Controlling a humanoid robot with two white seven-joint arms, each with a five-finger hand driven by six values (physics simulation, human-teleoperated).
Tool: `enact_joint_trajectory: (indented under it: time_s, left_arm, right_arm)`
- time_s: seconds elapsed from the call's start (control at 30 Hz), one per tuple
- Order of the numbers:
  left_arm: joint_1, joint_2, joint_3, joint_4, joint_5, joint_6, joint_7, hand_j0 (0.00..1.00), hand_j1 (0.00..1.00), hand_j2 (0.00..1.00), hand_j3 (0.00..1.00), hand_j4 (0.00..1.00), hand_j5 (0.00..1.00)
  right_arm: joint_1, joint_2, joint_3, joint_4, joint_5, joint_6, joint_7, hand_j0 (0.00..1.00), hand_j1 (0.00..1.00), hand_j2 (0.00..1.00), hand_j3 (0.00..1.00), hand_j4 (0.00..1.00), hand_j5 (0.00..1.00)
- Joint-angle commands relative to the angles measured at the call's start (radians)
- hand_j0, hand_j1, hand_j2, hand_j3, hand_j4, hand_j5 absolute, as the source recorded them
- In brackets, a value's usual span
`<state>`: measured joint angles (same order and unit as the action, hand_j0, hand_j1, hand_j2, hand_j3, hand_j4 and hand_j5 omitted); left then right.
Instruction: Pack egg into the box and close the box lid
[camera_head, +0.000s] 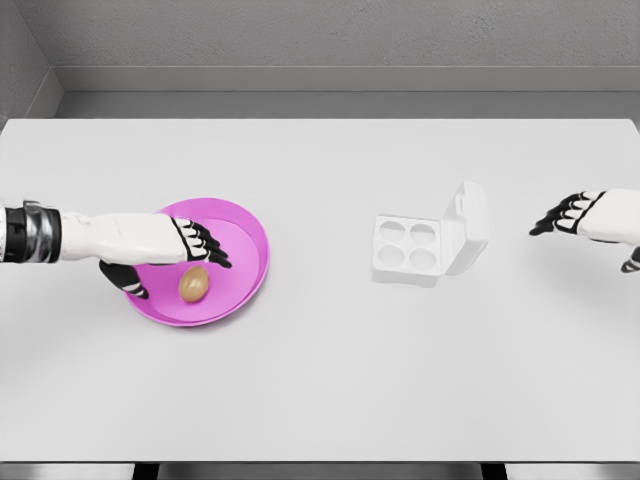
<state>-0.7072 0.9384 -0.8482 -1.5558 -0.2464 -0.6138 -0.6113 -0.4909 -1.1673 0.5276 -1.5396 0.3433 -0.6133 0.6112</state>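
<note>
I stand in a bare simulated test space, not any real room. Before me spreads a plain white rectangular tabletop (320, 400) with no mark or grain on it, and behind it rise flat grey walls (330, 35) of even, speckled texture. The light is uniform and the shadows are soft. My own white jointed left arm (90, 236) looks smooth and rendered. Nothing here suggests a home, shop or kitchen.

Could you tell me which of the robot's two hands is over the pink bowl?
The left hand, open above the pink bowl beside the egg. The right hand hovers off past the open egg box.
</note>
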Motion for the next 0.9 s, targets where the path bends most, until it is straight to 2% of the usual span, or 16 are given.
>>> enact_joint_trajectory:
  time_s: [0.0, 0.03, 0.2, 0.33, 0.57, 0.73, 0.87]
  left_arm:
    - [0.0, -0.003, 0.029, -0.001, 0.001, 0.003, 0.0, 1.0, 1.0, 1.0, 1.0, 1.0, 1.0]
    - [0.002, -0.007, 0.029, -0.001, -0.007, 0.003, 0.0, 1.0, 1.0, 1.0, 1.0, 1.0, 1.0]
    - [0.005, -0.03, 0.031, 0.002, -0.047, 0.003, 0.0, 1.0, 1.0, 1.0, 1.0, 1.0, 1.0]
    - [0.031, -0.036, 0.029, 0.008, -0.09, 0.003, 0.0, 0.99, 0.99, 0.99, 0.99, 0.99, 0.99]
    - [0.032, -0.05, 0.029, 0.008, -0.108, 0.003, 0.0, 0.96, 0.96, 0.96, 0.96, 0.96, 0.96]
    - [0.032, -0.064, 0.028, 0.008, -0.129, 0.003, 0.0, 0.89, 0.89, 0.89, 0.89, 0.89, 0.89]
    - [0.04, -0.063, 0.028, 0.008, -0.131, 0.003, 0.0, 0.89, 0.89, 0.89, 0.89, 0.89, 0.89]
  right_arm:
    - [0.0, -0.011, -0.006, 0.0, -0.004, 0.002, 0.0, 1.0, 1.0, 1.0, 1.0, 1.0, 1.0]
    - [0.0, -0.032, -0.008, 0.0, -0.007, 0.002, 0.0, 1.0, 1.0, 1.0, 1.0, 1.0, 1.0]
    - [0.003, -0.034, -0.006, -0.002, -0.007, 0.002, 0.0, 1.0, 1.0, 1.0, 1.0, 1.0, 1.0]
    - [0.011, -0.034, 0.002, -0.004, -0.009, 0.002, 0.0, 1.0, 1.0, 1.0, 1.0, 1.0, 1.0]
    - [0.035, -0.038, 0.003, -0.005, -0.009, 0.002, 0.0, 1.0, 1.0, 1.0, 1.0, 1.0, 1.0]
    - [0.035, -0.063, -0.004, -0.004, -0.01, 0.002, 0.0, 1.0, 1.0, 1.0, 1.0, 1.0, 1.0]
    - [0.037, -0.063, -0.003, -0.004, -0.01, 0.002, 0.0, 1.0, 1.0, 1.0, 1.0, 1.0, 1.0]
